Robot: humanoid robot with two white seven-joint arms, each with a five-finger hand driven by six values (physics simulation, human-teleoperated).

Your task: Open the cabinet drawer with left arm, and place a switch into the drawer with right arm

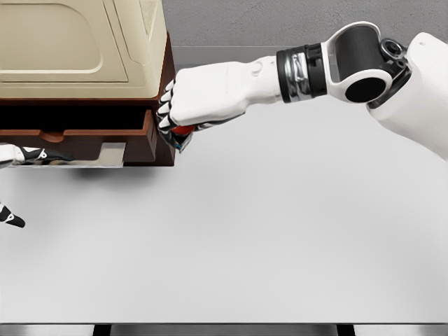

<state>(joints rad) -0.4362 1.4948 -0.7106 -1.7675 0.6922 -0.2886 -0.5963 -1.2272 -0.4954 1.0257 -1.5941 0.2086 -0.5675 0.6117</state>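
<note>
A cream cabinet (70, 42) on a brown base stands at the table's far left. Its brown drawer (136, 136) is pulled out, with a dark gap above the drawer front. A silver handle (105, 155) runs along the front. My right hand (170, 119) reaches in from the right and is shut on a small red and dark switch (182, 134). It holds the switch just off the drawer's right front corner, above the table. My left hand (24, 155) shows at the left edge beside the handle, mostly cut off.
The white table (266, 238) stretches from the cabinet to the front edge. Behind it is a grey wall (231, 21). The cabinet's right side stands directly left of my right hand.
</note>
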